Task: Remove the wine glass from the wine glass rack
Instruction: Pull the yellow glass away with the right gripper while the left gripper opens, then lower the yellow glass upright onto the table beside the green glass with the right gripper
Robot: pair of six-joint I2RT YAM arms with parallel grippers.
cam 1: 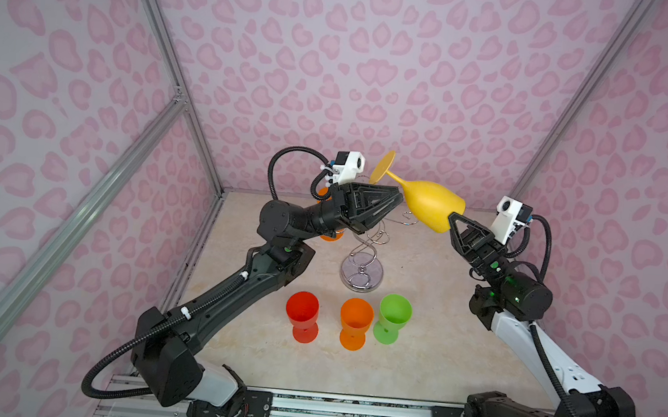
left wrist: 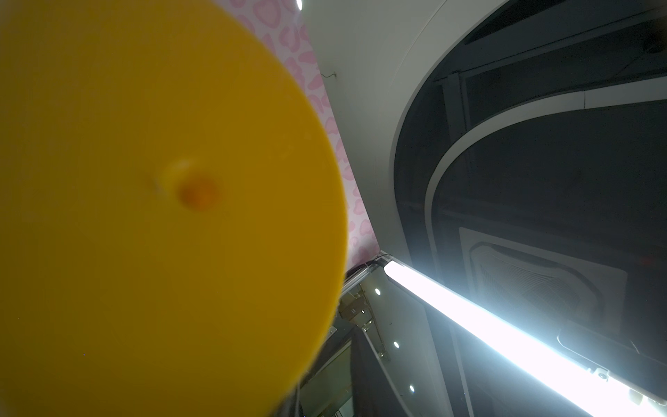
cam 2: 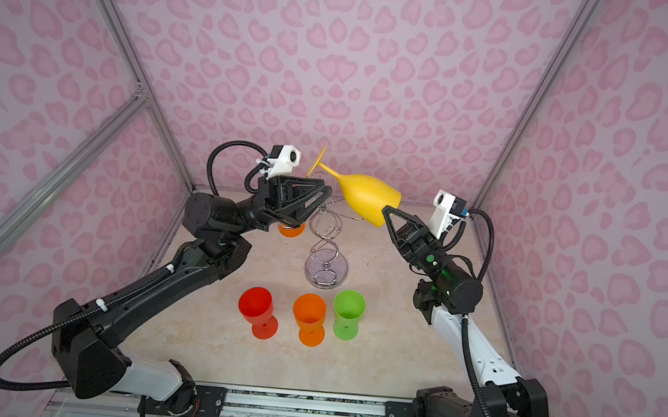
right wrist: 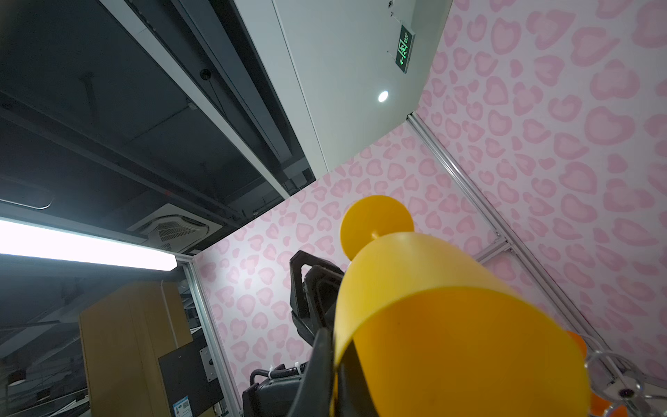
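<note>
Top views, layout: both arms reach in over the beige desk and meet above the wine glass rack.
Held item: yellow wine glass, in the air and tilted. Its foot points up toward the back wall and its rim points down toward the right arm. It hangs over the rack's curled top arms.
Right side: right gripper is clenched on the glass rim. The right wrist view shows its fingers pinching the rim wall.
Left side: left gripper has its tip just beside the narrow end of the bowl, below the stem. It is released.
Left wrist view: the blurred underside of the yellow foot fills most of the view.
Rack: upright on its round base, toward the back of the desk.
Behind left gripper: hidden orange glass, beside the rack and mostly covered.
Front row: red glass, orange standing glass and green glass, all upright and apart from the rack.
</note>
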